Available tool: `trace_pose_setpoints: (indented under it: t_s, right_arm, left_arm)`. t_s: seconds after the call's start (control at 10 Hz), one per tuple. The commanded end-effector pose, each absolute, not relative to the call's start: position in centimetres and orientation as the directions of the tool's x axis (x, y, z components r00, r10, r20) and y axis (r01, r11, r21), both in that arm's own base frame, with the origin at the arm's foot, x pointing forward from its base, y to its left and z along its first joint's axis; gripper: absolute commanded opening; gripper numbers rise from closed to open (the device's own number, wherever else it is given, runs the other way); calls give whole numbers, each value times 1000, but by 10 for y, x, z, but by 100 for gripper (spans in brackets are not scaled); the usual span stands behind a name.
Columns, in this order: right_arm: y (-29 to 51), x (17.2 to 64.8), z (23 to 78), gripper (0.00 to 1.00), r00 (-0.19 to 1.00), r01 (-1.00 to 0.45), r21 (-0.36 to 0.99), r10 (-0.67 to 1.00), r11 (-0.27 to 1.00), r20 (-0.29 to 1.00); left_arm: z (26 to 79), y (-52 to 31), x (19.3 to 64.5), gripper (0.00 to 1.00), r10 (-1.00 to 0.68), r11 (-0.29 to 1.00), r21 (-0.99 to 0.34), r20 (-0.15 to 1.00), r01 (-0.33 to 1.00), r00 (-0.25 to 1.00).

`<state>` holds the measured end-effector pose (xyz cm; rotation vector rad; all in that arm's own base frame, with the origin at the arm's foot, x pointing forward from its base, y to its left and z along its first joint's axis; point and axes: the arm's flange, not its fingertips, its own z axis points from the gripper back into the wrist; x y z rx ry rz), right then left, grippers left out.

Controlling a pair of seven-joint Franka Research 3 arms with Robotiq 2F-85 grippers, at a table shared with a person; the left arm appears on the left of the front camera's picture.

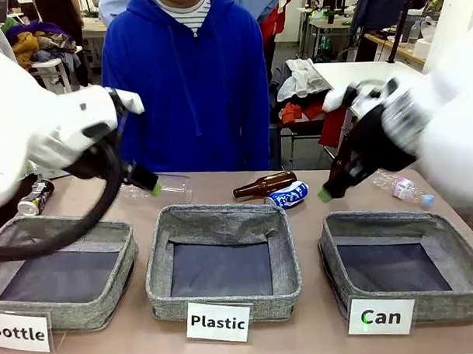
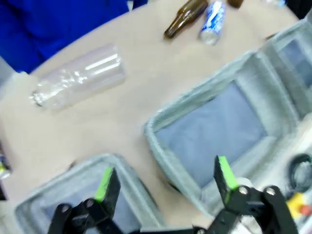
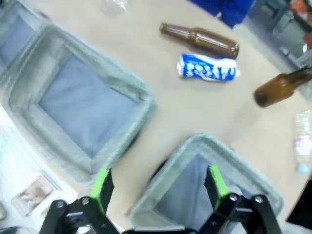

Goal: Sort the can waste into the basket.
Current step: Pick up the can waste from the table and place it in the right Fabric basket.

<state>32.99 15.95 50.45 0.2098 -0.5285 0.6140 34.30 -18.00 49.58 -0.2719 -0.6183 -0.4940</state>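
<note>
Step in hand, by my reading: the reach for the can, nothing picked yet. Left gripper (image 1: 147, 182) and right gripper (image 1: 330, 191) both hover above the table with jaws spread and nothing between them; the green pads (image 3: 101, 187) stand wide apart. Target is the dented blue-and-white can (image 1: 288, 195), lying on its side on the table beyond the gap between the middle basket (image 1: 221, 216) and the basket (image 1: 382, 218) marked by the "Can" sign (image 1: 381, 317), which sits at the robot's right. The right arm is nearer, so it should take the can. Suggest coming down from above with the jaws set across the can's short width, far finger kept off the brown bottle (image 1: 264, 184), closing gently since the wall is already crushed. Then lift clear of the fabric rim and let go over the dark liner. The front view reads the signs and makes can and bottle look as if they touch. The right wrist view, looking down, seems to give a thin strip of bare table between the can (image 3: 208, 67) and the bottle (image 3: 200, 36), and a second brown bottle (image 3: 282, 87) off to one side. The left wrist view is blurred, with a clear plastic bottle (image 2: 80, 78) lying well apart from the can (image 2: 213, 17)
</note>
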Motion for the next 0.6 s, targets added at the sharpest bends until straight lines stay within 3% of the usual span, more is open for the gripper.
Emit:
trace_pose_setpoints:
  t_s: [0.0,0.1,0.4,0.5]
  right_arm:
    - [101,300,549,100,730,-589,258,367,766,576]
    - [55,292,556,100,685,-687,359,396,632,612]
    - [-85,295,550,100,730,-573,623,-13,533,684]
    - [-118,298,537,100,737,-536,681,-117,499,666]
  left_arm:
    - [539,-152,302,100,-287,783,-279,633,557,719]
    - [548,-118,289,100,-283,680,-384,648,625,707]
    - [549,23,284,100,23,585,-605,677,540,735]
    - [537,60,276,100,180,620,-644,673,449,717]
